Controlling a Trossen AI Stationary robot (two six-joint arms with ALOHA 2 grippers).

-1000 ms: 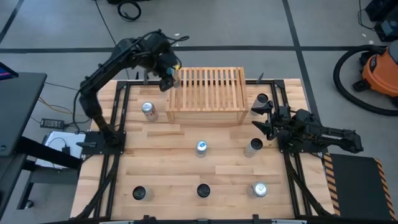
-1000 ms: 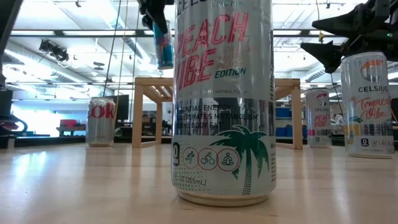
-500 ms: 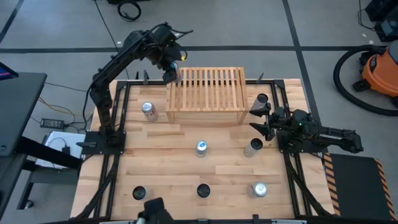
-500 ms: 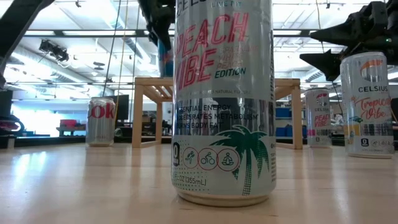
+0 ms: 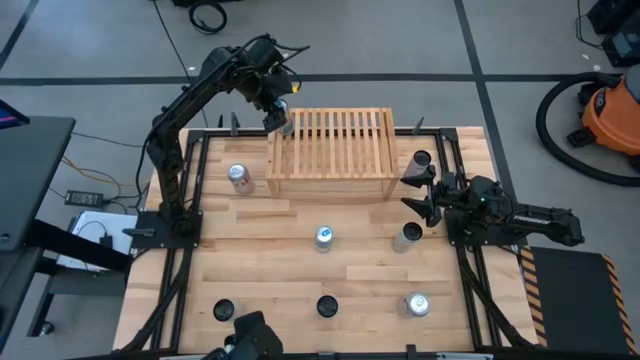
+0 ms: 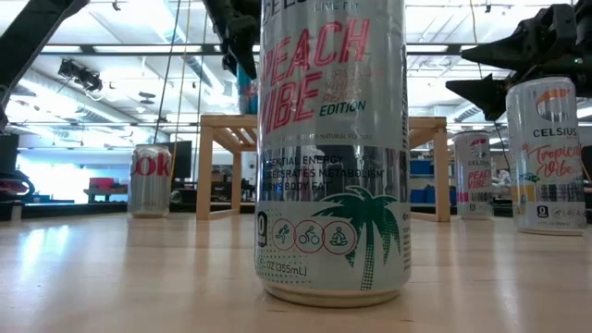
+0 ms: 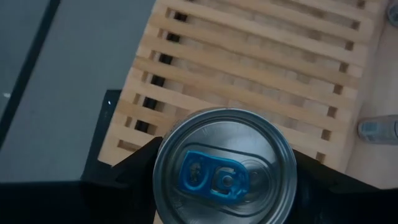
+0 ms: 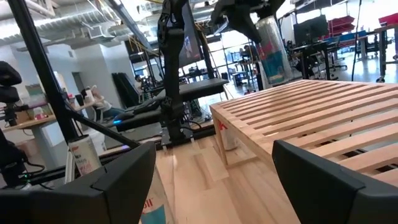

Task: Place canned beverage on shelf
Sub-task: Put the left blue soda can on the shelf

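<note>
- Progress: the left gripper [image 5: 279, 112] is holding a beverage can [image 7: 225, 163] aloft, fingers closed on its sides, over the 10 o'clock corner of the slatted shelf [image 5: 345, 140] as seen from above. The can is not yet resting on the slats; judged roughly mid-task, with lowering and release still outstanding.
- Can detail: the left wrist view is showing a silver lid with a blue pull tab, the shelf slats lying directly beneath. The right wrist view is showing the can [image 8: 268, 53] with its bottom down at the shelf top's edge.
- Right gripper [image 5: 418, 194]: waiting at 3 o'clock on the worktop [image 5: 270, 270], fingers apart, gripping nothing.
- Shelf contents: the slatted top is carrying nothing at this moment; the space beneath is not inspectable.
- Other stock on the worktop: a Coke can [image 6: 149, 180] at 9 o'clock of the shelf, a Peach Vibe can [image 6: 331, 148] close to the low camera, a Tropical Vibe can [image 6: 552, 153] near the right arm, and further cans along the 6 o'clock edge. All are standing upright, well apart.
</note>
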